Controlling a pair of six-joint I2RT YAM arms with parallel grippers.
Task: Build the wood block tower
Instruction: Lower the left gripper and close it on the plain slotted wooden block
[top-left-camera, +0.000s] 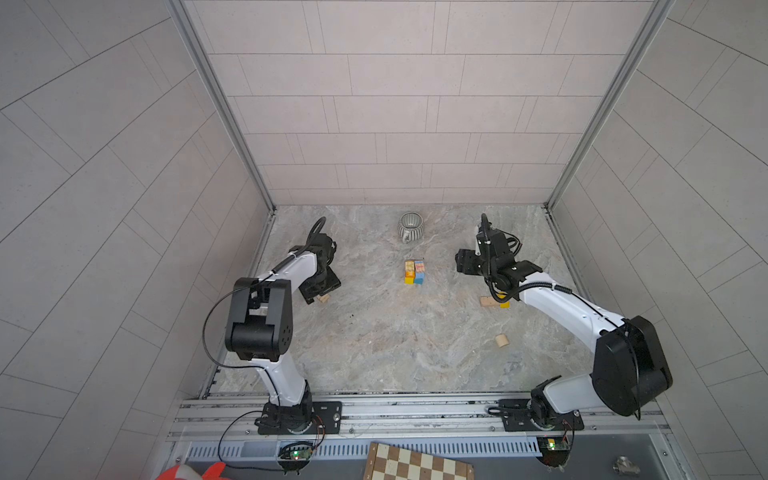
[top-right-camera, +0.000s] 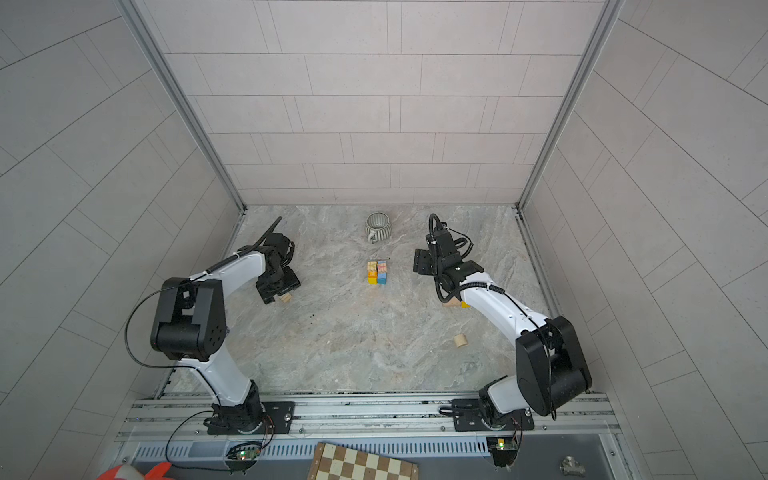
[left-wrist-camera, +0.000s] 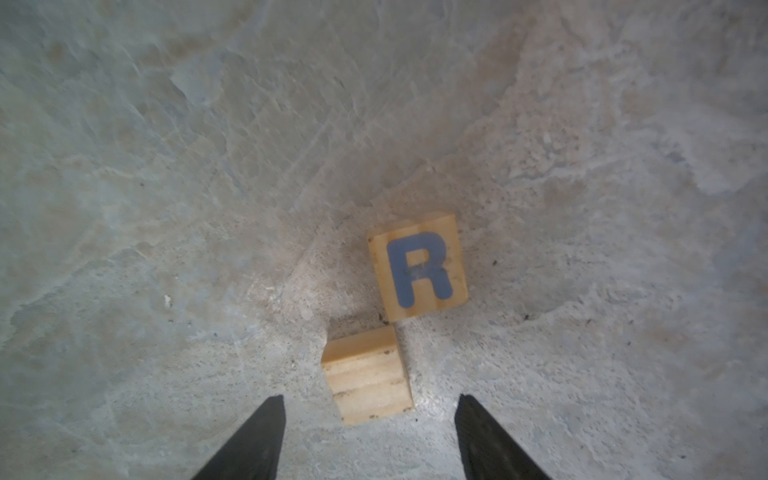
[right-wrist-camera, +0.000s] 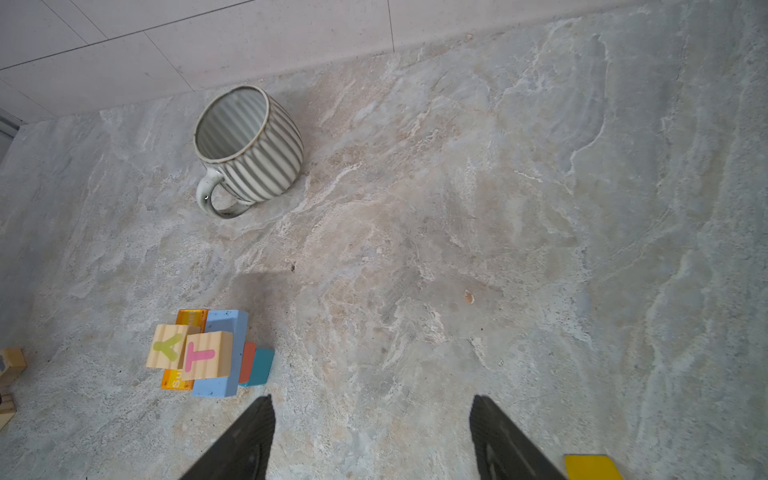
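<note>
Reaching for the next piece looks like the step in hand: the left gripper (left-wrist-camera: 370, 397) hangs left of centre in both top views over a plain wood block (left-wrist-camera: 368, 374), jaws spread wide, the block just ahead of the fingertips and untouched. An R block (left-wrist-camera: 419, 270) lies just beside it, nearly corner to corner. The next move, I judge, calls for dropping lower and squaring the jaws to the plain block's flat sides (it sits slightly askew to them) without nudging its neighbour. The right gripper (right-wrist-camera: 372, 398) is released too, empty, right of centre. The wood block tower (top-left-camera: 414, 272) stands at the centre of both top views, below the ribbed mug (top-left-camera: 410, 226): yellow and light blue bricks side by side, orange-red and teal pieces against them, Y and T cubes on top. A loose cylinder (top-left-camera: 502, 340) lies at lower right.
</note>
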